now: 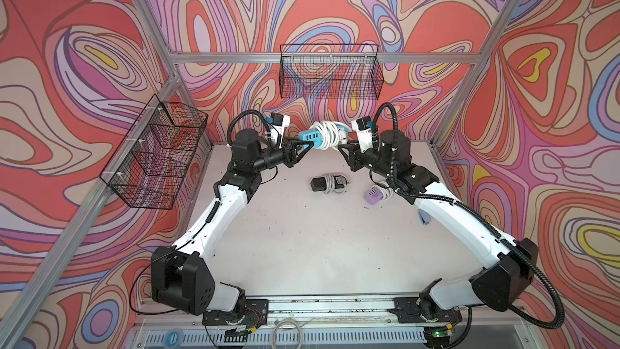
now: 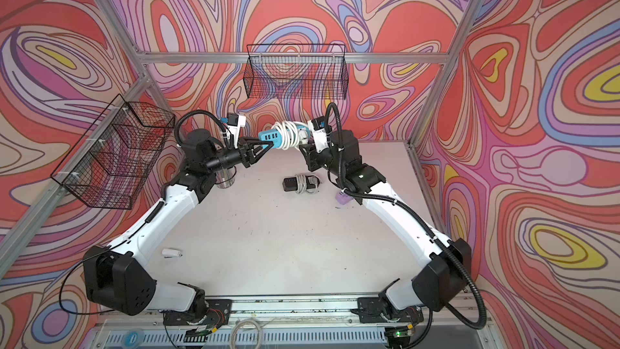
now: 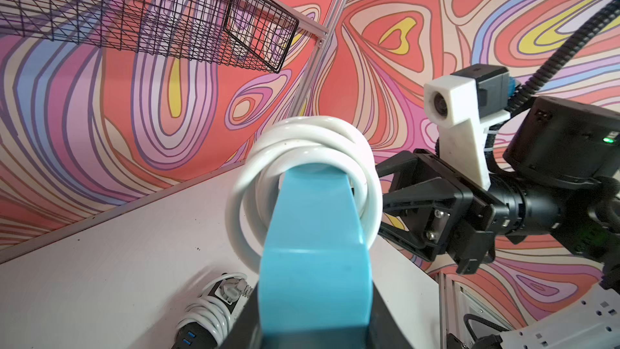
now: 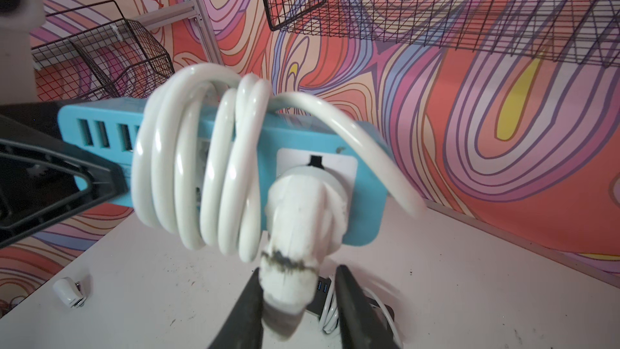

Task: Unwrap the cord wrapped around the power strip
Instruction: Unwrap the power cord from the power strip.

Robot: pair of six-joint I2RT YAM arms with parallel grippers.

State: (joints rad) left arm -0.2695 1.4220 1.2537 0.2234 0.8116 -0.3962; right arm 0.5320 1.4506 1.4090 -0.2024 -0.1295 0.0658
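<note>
A light-blue power strip (image 1: 306,136) (image 2: 267,137) hangs above the far part of the table, with a thick white cord (image 1: 327,131) (image 2: 287,133) wound around its middle in several loops. My left gripper (image 1: 309,144) (image 2: 268,144) is shut on its USB end, and the blue body (image 3: 315,246) fills that wrist view between the jaws. The cord's white plug (image 4: 302,216) sits in a socket on the strip (image 4: 302,135). My right gripper (image 4: 298,273) (image 1: 339,146) straddles the plug's back end. One finger touches it and the other stands a small gap away.
On the table below lie a black power strip with wrapped white cord (image 1: 327,183) (image 2: 298,183) and a purple one (image 1: 375,193). Black wire baskets hang on the back wall (image 1: 330,72) and left wall (image 1: 157,152). A small white object (image 2: 171,252) lies near the left arm.
</note>
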